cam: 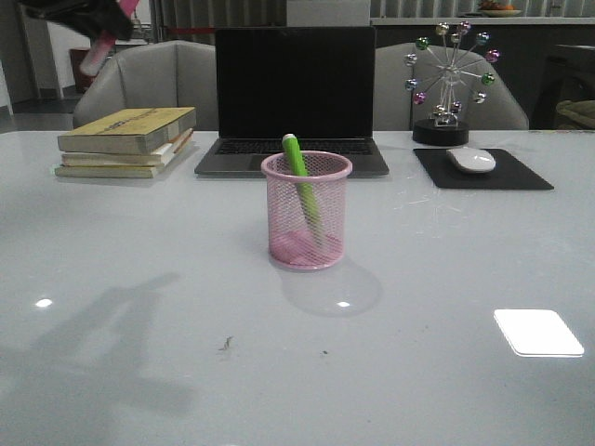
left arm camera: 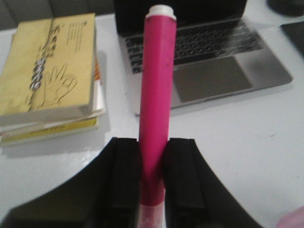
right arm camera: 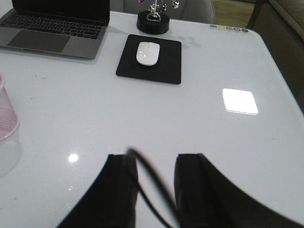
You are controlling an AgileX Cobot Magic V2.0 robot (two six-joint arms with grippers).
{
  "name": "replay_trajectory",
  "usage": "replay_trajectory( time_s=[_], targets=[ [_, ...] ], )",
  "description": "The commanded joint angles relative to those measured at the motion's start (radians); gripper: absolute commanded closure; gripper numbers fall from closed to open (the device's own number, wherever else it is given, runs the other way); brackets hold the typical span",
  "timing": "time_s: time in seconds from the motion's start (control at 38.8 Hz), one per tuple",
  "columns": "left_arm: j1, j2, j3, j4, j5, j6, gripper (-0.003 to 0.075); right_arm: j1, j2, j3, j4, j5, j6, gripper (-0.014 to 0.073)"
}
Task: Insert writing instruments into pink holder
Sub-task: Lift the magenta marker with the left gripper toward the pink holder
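The pink holder (cam: pixel 307 214), a round mesh cup, stands upright mid-table in front of the laptop. A lime green pen (cam: pixel 299 177) leans inside it, its top poking above the rim. High at the far left, my left gripper (cam: pixel 104 26) is shut on the hot pink pen (cam: pixel 94 59). In the left wrist view that pink pen (left arm camera: pixel 158 80) runs out from between the black fingers (left arm camera: pixel 124 171) of the left gripper (left arm camera: pixel 153 161), over the table near the books. My right gripper (right arm camera: pixel 154 166) is open and holds nothing; a thin dark cable loops between its fingers. The holder's edge (right arm camera: pixel 5 111) shows beside it.
An open laptop (cam: pixel 293 93) sits behind the holder. A stack of yellow books (cam: pixel 125 139) lies at the back left. At the back right are a white mouse (cam: pixel 471 160) on a black pad (cam: pixel 521 177) and a ferris-wheel ornament (cam: pixel 451 79). Grey chairs stand beyond the table.
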Motion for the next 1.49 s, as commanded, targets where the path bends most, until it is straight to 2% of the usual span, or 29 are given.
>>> replay_trajectory(
  time_s=[0.0, 0.23, 0.54, 1.03, 1.26, 1.47],
  targets=[
    [-0.060, -0.057, -0.035, -0.030, -0.165, 0.000, 0.0627, -0.006, 0.000, -0.030, -0.013, -0.081, -0.002, 0.0257],
    [-0.216, -0.043, -0.035, -0.050, -0.376, 0.000, 0.0627, -0.006, 0.000, -0.030, -0.013, -0.081, -0.002, 0.0257],
    [-0.345, 0.007, -0.008, -0.076, -0.513, -0.001, 0.0618, -0.006, 0.000, -0.030, -0.013, -0.081, -0.002, 0.0257],
    [-0.403, 0.076, 0.083, -0.037, -0.714, -0.116, 0.0618, -0.006, 0.000, -0.030, -0.013, -0.081, -0.002, 0.0257],
    [-0.418, 0.114, 0.089, 0.061, -0.759, -0.282, 0.0618, -0.006, 0.000, -0.030, -0.013, -0.080, -0.002, 0.0257],
    [-0.434, 0.118, 0.151, 0.067, -0.823, -0.291, 0.0618, -0.006, 0.000, -0.030, -0.013, -0.080, -0.002, 0.0257]
  ],
)
